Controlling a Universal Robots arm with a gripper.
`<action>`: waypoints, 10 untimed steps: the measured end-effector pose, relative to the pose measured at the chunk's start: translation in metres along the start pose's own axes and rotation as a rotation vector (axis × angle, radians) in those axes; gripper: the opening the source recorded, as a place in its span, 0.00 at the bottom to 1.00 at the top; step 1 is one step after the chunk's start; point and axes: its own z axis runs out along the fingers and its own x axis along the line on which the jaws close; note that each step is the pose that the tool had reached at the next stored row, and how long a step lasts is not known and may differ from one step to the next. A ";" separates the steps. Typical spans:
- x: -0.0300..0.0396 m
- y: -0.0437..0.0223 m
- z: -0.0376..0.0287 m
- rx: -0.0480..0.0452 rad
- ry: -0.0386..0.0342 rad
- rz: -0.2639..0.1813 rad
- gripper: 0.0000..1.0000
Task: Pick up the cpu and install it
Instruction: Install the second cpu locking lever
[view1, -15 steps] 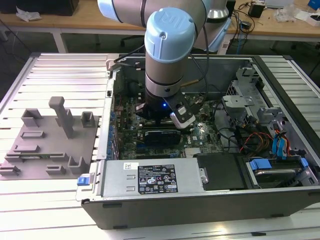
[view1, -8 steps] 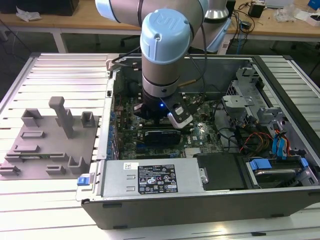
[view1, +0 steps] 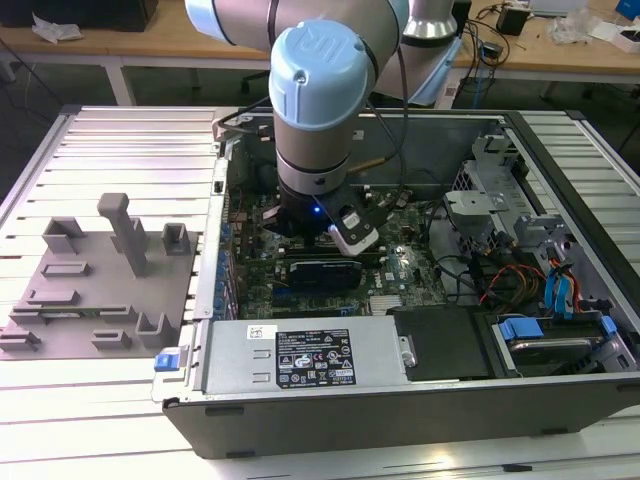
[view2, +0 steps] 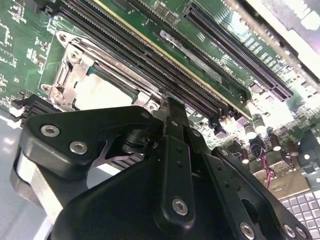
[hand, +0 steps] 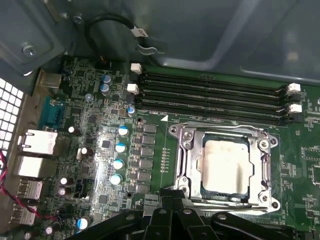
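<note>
Workbenches cluttered with cables line the back of the lab, and up front the open dark-grey metal computer case (view1: 420, 300) lies flat on a ribbed aluminium table (view1: 110, 130), the grey plastic tray with upright posts (view1: 95, 280) beside it at the exterior view's left. Arm's plunged straight down, black gripper (view1: 318, 222) buried over the green motherboard (view1: 400, 265) near the case's middle.

Second wrist view now: gripper (view2: 167, 107) linkage looms large, its tip just beside the silver metal socket bracket (view2: 75, 65). The fingers are shut, with nothing between them.

First wrist view: the small square silvery-pale cpu (hand: 225, 165) sits flat inside that bracket (hand: 182, 150), seemingly seated, directly beyond the gripper (hand: 167, 197), black memory slots (hand: 210, 95) running alongside.
</note>
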 end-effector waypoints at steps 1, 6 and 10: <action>0.0001 0.0000 0.0009 -0.0008 -0.0022 -0.001 0.11; 0.0006 -0.0007 0.0043 -0.0006 -0.0102 -0.003 0.11; 0.0007 -0.0005 0.0040 -0.0007 -0.0106 -0.003 0.11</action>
